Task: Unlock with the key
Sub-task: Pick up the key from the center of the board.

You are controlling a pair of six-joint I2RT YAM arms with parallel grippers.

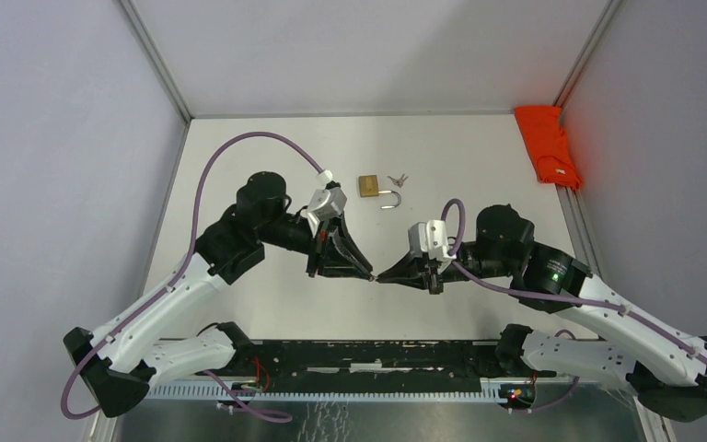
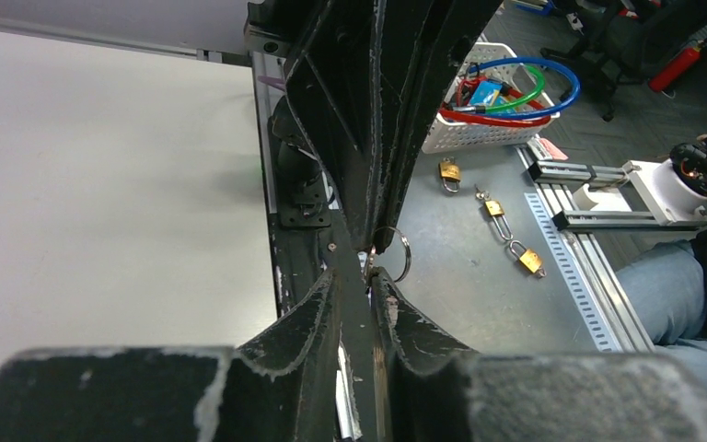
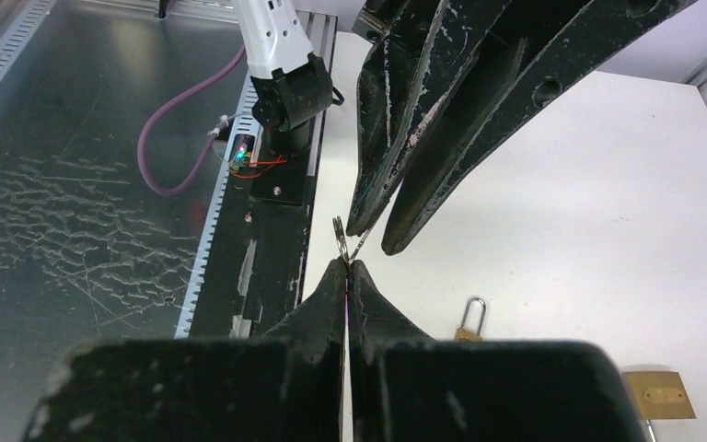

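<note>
Tip to tip above the tabletop [image 1: 267,147], the right gripper [image 3: 345,269] is clamped on the key [image 3: 340,239], while the left gripper [image 2: 354,281] brackets the key's other end (whether it actually pinches cannot be told). The brass padlock [image 1: 368,185] lies well apart, farther back on the tabletop. If the right lets go before the left has a firm hold, the key would likely drop, and its dangling key ring [image 2: 396,250] could snag a finger.
</note>
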